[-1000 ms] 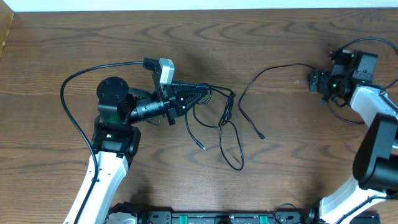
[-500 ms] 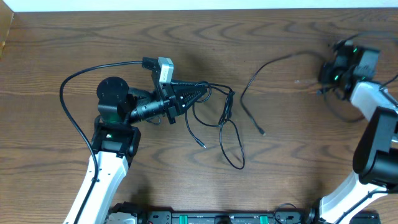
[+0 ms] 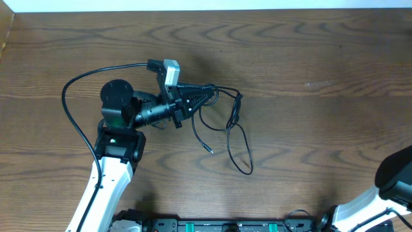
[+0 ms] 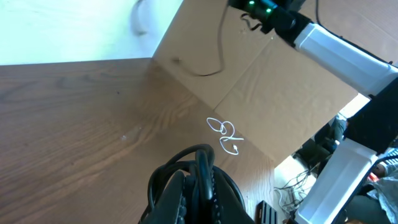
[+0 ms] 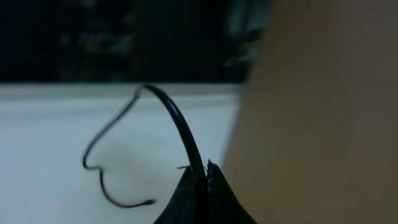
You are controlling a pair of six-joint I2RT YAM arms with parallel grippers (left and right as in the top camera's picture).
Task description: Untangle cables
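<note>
Left gripper (image 3: 210,95) clamps black cables (image 3: 236,111) trailing rightward; only wrist views show right gripper (image 5: 200,174) pinching another black cable (image 5: 177,117).

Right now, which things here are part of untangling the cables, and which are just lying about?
Part of the job: black cable tangle in the left gripper; lone black cable in the right gripper; white cable.
Just there: left arm's thick cable; table.
</note>
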